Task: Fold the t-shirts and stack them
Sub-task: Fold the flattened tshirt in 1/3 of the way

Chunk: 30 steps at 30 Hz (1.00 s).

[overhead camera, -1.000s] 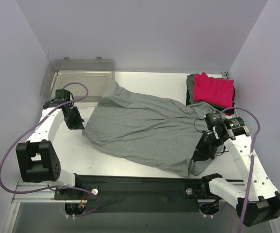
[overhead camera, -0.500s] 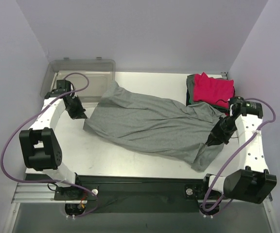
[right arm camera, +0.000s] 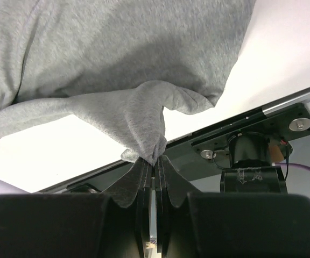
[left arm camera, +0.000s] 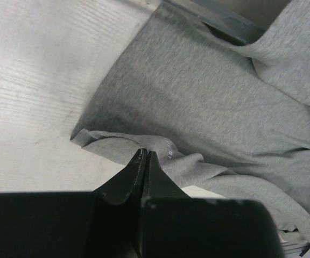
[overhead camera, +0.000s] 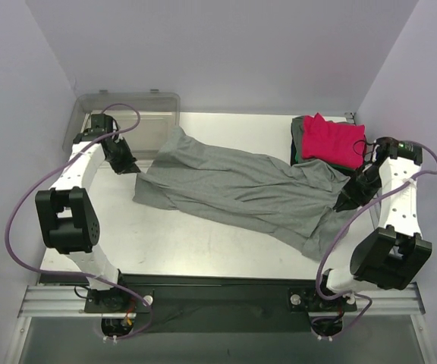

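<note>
The large heather-grey t-shirt [overhead camera: 241,189] lies stretched slantwise over the white table, from back left to front right. My left gripper [overhead camera: 133,168] is shut with its tips on a bunched hem at the shirt's left end [left arm camera: 144,153]. My right gripper [overhead camera: 347,203] is shut on a pinched fold of the shirt's right end [right arm camera: 154,161] and holds it off the table. The grey cloth fills the left wrist view [left arm camera: 198,97] and hangs from above in the right wrist view [right arm camera: 117,54]. A bright pink-red folded tee [overhead camera: 332,140] tops a stack of dark and green ones [overhead camera: 298,144] at back right.
A clear plastic bin [overhead camera: 127,114] stands at the back left, just behind my left gripper. A black rail [overhead camera: 218,284] runs along the table's front edge, with the right arm's base [right arm camera: 252,156] on it. Lilac walls close in on both sides and the back.
Both arms swung toward the back, the right one also outward. The grey shirt went with them, pulled longer and narrower; its right end rose from the front edge toward the stack.
</note>
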{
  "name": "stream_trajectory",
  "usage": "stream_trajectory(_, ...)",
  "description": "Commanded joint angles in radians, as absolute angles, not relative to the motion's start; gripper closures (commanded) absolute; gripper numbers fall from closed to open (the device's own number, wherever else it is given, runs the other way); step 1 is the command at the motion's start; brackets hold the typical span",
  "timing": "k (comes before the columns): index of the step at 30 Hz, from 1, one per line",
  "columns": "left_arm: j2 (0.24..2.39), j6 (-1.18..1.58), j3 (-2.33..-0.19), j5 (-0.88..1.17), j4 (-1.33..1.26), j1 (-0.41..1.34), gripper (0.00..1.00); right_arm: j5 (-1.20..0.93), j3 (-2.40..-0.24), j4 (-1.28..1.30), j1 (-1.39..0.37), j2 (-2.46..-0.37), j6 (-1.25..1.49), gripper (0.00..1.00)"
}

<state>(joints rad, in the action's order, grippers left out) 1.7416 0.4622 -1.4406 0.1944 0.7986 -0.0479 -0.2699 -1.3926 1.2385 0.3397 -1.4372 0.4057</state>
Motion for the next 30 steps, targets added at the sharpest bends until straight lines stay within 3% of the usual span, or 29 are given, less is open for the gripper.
stream_trajectory(1,1.767,0.491,-1.496,0.227,0.743,-0.04,1.0,-0.258,-1.428,1.267,0.357,-1.469,0.376,1.0)
stream_trajectory(23,1.942,0.537,-1.674,0.239,0.689,-0.008,1.0,-0.216,-1.552,1.204,0.373,-1.657,0.362,1.0)
stream_trajectory(24,1.947,0.537,-1.681,0.25,0.683,-0.009,0.97,-0.216,-1.56,1.195,0.373,-1.664,0.364,1.0)
stream_trajectory(25,1.953,0.535,-1.683,0.256,0.678,-0.009,0.88,-0.218,-1.568,1.193,0.374,-1.68,0.365,1.0)
stream_trajectory(26,1.954,0.535,-1.686,0.265,0.675,-0.009,0.78,-0.222,-1.577,1.187,0.373,-1.687,0.362,0.88)
stream_trajectory(27,1.954,0.532,-1.686,0.273,0.669,-0.009,0.56,-0.232,-1.589,1.181,0.374,-1.692,0.361,0.74)
stream_trajectory(28,1.947,0.529,-1.681,0.273,0.667,-0.009,0.47,-0.236,-1.595,1.175,0.373,-1.698,0.362,0.59)
stream_trajectory(29,1.939,0.526,-1.675,0.265,0.664,0.024,0.39,-0.238,-1.597,1.172,0.374,-1.7,0.359,0.38)
stream_trajectory(30,1.928,0.519,-1.663,0.258,0.66,0.028,0.3,-0.241,-1.598,1.167,0.373,-1.7,0.359,0.32)
